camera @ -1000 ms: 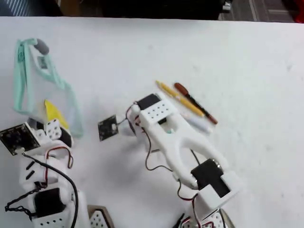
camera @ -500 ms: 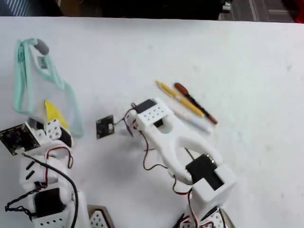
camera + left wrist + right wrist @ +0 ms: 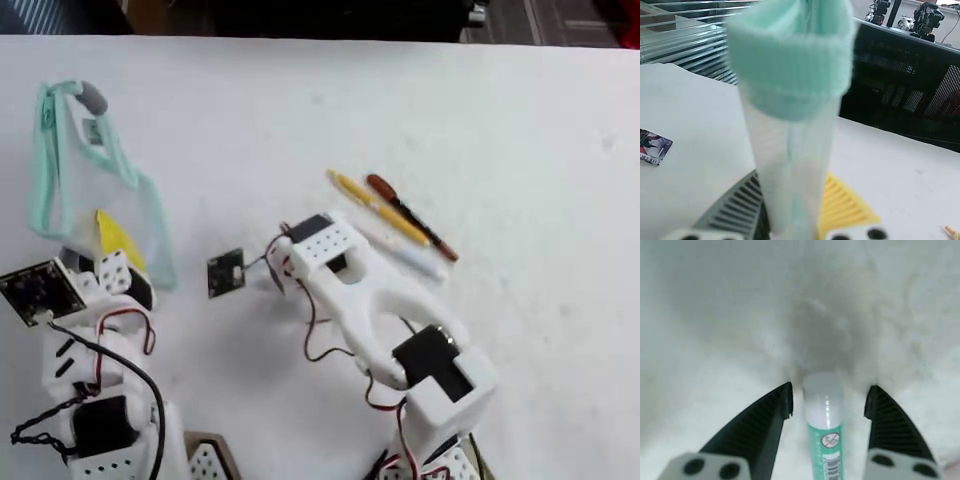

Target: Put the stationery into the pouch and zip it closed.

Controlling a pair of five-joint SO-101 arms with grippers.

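Now left gripper (image 3: pixel 792 180) pinches the pouch (image 3: pixel 90 190) (contents unclear); right gripper (image 3: pixel 830 390) spread around tube (image 3: pixel 824 407).

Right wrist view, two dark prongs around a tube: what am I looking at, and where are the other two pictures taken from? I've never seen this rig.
Those prongs are the right arm's fingers, open on either side of a white-and-green tube that lies on the table, not gripping it; the camera rides on that arm's wrist. The left wrist view is the other arm's camera: the left arm's fingers are shut on the clear, mint-edged pouch. The high view looks down on both arms, with a yellow pencil and a brown pen lying beside the right arm.
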